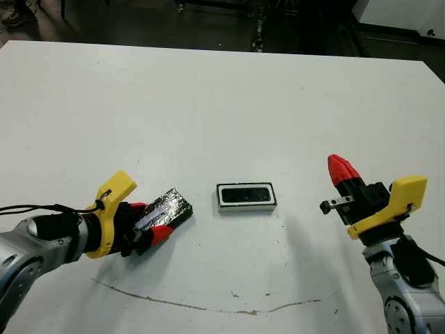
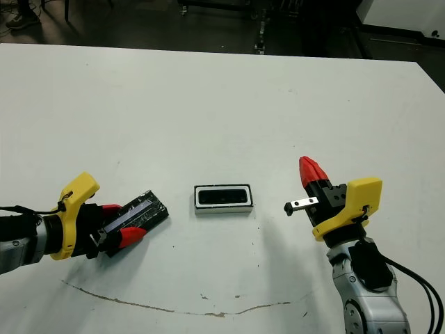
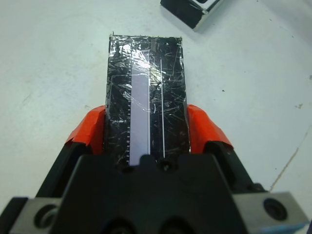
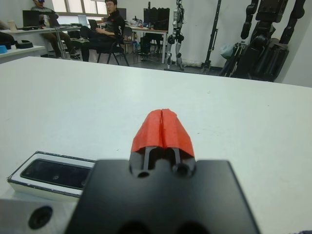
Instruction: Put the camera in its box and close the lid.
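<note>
The camera is already seated in the box, which stands near the middle of the tabletop; its dark face is seen framed by the white inner wall. The placing step is therefore judged done, and the closing step is in hand.

The lid lies to the robot's left of the box, apart from it, with its crinkly reflective top upward. It is gripped by the left gripper across its narrow width, one red finger pressed against each long side, so the jaws are closed on the near end of the lid. Whether the lid is resting on the tabletop or lifted just clear of it cannot be told.

The right gripper is held above the tabletop on the box's other side, well apart from it, with its jaws fully together and nothing between them.

The next move is judged to call for the lid to be raised, carried over the box, squared to the rim and lowered evenly. A tilted approach could catch an edge or push the unsecured box aside.
</note>
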Tool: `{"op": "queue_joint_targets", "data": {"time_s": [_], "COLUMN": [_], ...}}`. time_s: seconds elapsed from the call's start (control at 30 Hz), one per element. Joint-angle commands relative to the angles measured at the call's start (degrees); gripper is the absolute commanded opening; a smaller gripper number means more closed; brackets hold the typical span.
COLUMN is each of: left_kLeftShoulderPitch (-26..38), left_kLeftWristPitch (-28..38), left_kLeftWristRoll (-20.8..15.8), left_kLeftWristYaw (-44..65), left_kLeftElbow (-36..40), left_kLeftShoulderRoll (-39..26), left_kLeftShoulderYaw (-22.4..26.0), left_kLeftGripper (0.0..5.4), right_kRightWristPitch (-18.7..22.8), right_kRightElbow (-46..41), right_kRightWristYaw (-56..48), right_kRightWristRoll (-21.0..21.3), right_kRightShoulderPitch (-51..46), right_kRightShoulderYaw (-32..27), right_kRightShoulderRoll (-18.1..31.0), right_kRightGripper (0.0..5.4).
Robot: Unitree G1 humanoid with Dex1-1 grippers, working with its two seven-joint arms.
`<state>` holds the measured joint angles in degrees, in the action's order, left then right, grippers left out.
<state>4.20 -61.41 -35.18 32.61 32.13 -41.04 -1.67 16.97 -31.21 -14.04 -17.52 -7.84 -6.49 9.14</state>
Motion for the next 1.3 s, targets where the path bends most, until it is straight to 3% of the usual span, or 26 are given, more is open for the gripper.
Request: {"op": "queue_joint_targets", "data": {"time_s": [0.03, 0.23, 0.5, 0.7, 0.9, 1.03, 1.3], "left_kLeftShoulderPitch": [-0.59, 4.16, 11.25, 18.95, 24.89, 26.89, 30.10], "left_kLeftWristPitch": [0.87, 2.53, 19.33, 30.55, 35.81, 37.81, 40.86], "left_kLeftWristRoll": [0.86, 1.23, 2.01, 7.01, 10.48, 14.36, 18.23], "left_kLeftWristYaw": [0.35, -0.65, 2.31, 11.38, 19.35, 21.86, 29.27], "left_kLeftElbow": [-0.19, -1.47, -13.41, -22.68, -31.85, -34.53, -39.83], "left_kLeftShoulderRoll": [-0.72, 1.00, 9.13, 9.48, 11.61, 12.49, 14.43], "left_kLeftShoulderYaw": [-0.01, 2.74, 6.27, 0.64, -5.31, -9.32, -14.45], "left_kLeftGripper": [3.19, 3.18, 3.18, 3.18, 3.18, 3.18, 3.18], "right_kRightWristPitch": [0.03, 0.19, -0.01, 0.21, -0.08, -0.14, 0.45], "right_kRightElbow": [0.46, 0.26, 0.68, 0.62, 0.84, 0.91, 0.41], "right_kRightWristYaw": [-0.26, 0.02, -0.40, 0.01, 0.17, 0.25, 0.53], "right_kRightWristRoll": [-0.31, 0.10, -0.67, -0.67, -0.43, -0.54, -0.64], "right_kRightShoulderPitch": [-0.31, -0.28, -0.29, -0.38, -0.27, -0.28, -0.42], "right_kRightShoulderYaw": [-0.45, -0.15, -0.25, -0.22, -0.03, -0.03, -0.37], "right_kRightShoulderRoll": [0.94, 0.94, 0.64, 0.51, 0.56, 0.43, 0.77], "right_kRightGripper": [0.00, 0.00, 0.00, 0.00, 0.00, 0.00, 0.00]}}
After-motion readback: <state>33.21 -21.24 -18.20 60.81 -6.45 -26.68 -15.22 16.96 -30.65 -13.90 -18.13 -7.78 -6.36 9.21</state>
